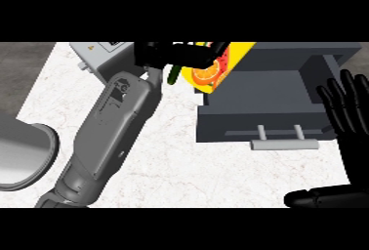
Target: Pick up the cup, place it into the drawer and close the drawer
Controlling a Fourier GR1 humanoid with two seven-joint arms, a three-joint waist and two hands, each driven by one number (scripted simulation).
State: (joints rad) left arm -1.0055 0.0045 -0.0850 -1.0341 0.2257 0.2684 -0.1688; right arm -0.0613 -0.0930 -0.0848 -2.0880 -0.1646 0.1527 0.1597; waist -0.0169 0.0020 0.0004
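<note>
Yellow fruit-printed cup (209, 71) gripped by left hand (167, 52), over open drawer (277, 93)

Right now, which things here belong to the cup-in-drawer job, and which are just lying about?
Job:
- fruit-patterned yellow cup, held by left hand
- open grey drawer
- right hand, resting open at the right edge

Lying about:
- round metal pan
- grey appliance

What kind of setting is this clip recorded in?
Most likely a kitchen counter: a white marbled worktop, an open grey drawer with a bar handle, and part of a round metal vessel at the left edge. The left hand holds a fruit-patterned cup beside the drawer.
</note>
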